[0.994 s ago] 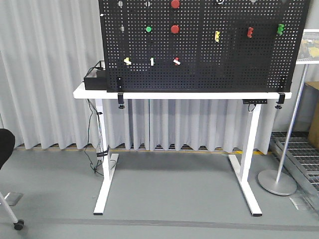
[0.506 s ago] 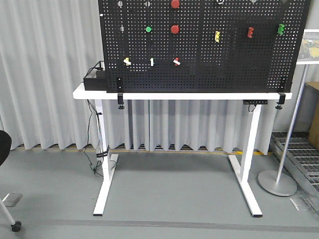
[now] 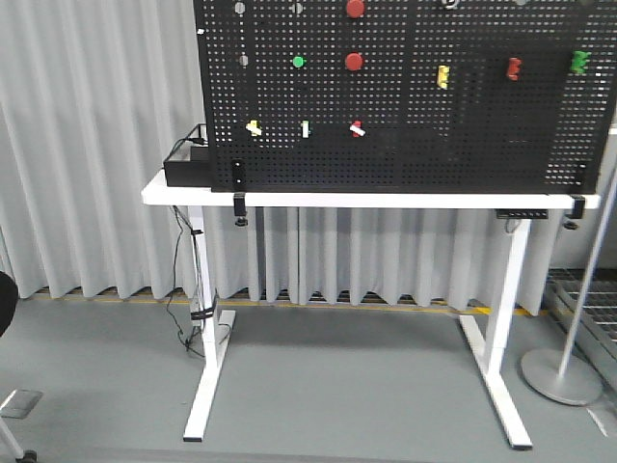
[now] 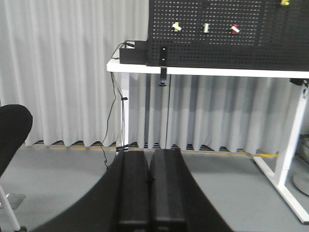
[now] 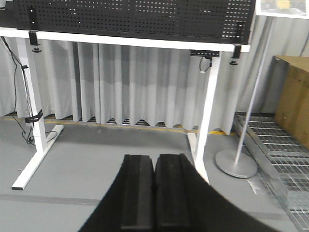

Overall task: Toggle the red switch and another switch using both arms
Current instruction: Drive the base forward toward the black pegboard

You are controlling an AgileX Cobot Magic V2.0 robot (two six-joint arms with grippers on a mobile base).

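Zero toggles judged thrown: red switch (image 3: 356, 128) and, at its 9 o'clock, pale yellow switch (image 3: 254, 126) untouched; left pincer (image 4: 148, 159) and right pincer (image 5: 154, 162) clenched, well apart.

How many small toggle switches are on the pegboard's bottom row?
3: the yellow switch at left, the white-and-green switch in the middle, the red switch at right. None appears hidden.

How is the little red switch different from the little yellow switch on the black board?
The red switch has a red body; the pale yellow switch has a yellowish one. The red switch ends the row on the right, under a round red button; the pale yellow switch ends it on the left. Both are small, alike in size, on the pegboard.
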